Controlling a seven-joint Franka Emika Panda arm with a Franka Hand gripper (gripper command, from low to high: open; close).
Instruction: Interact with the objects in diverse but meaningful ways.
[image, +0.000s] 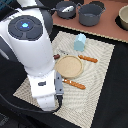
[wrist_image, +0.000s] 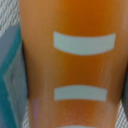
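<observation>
In the wrist view the yellow-orange bread loaf (wrist_image: 75, 70), with pale score marks, fills the frame between my gripper's (wrist_image: 65, 105) jaws. A grey-blue finger (wrist_image: 9, 80) presses at one side and a dark edge shows at the other. In the exterior view my arm covers the loaf and most of the gripper (image: 58, 86), low over the near end of the mat. The pale blue carton block (image: 80, 42) stands upright at the far end of the mat. A small reddish-brown stick (image: 57, 56) lies by the plate's far edge. The white-and-blue piece is out of view.
A round wooden plate (image: 69, 66) sits mid-mat on the striped placemat (image: 97, 75). Wooden-handled cutlery lies beyond it (image: 88, 59) and in front of it (image: 75, 84). Two grey pots (image: 65, 8) (image: 91, 14) and a bowl (image: 123, 17) stand on the brown counter behind.
</observation>
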